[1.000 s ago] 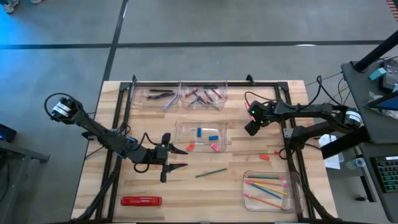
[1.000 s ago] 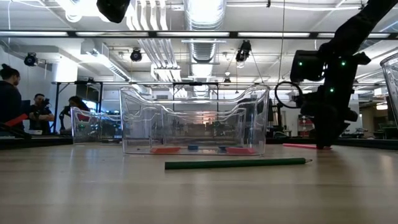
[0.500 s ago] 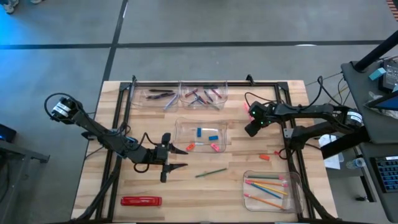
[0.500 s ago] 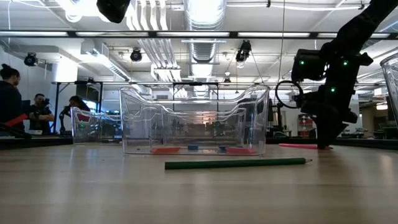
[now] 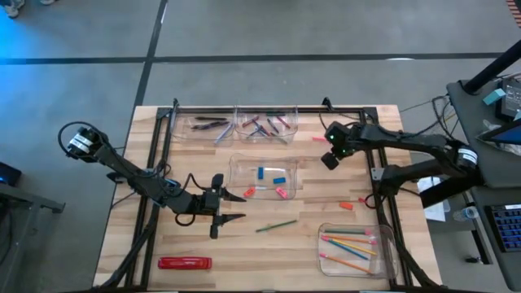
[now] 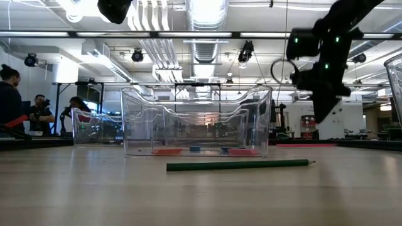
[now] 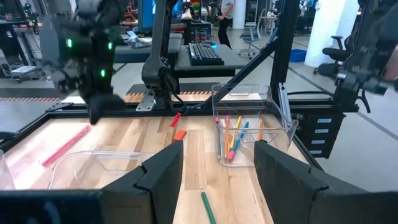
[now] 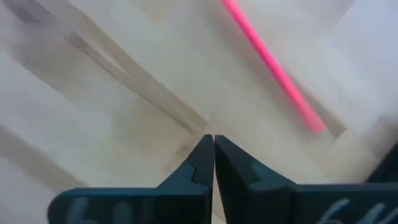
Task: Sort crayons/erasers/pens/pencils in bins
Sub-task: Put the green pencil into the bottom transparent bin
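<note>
Most of the sorting looks done, and what you have left lies loose on the table. Along the far edge, one bin holds dark pens and the bin beside it holds a mix of red, blue and purple crayons. The middle bin carries blue and pink erasers, and the near right bin holds pencils in orange, yellow and other colours. Outside the bins you can see a green pencil near the table's middle, a pink pencil by the far right, a small red eraser and another small red bit near it, too small to identify. A long red pack lies near the front left, apart from everything. Your right gripper hangs raised above the table just beside the pink pencil; its fingers are pressed together with nothing between them, and the pencil lies on the wood beyond them, so it is not held. Your left gripper waits with its fingers spread and empty, left of the green pencil. By my reading, two pencils and the small red pieces are what remains.
</note>
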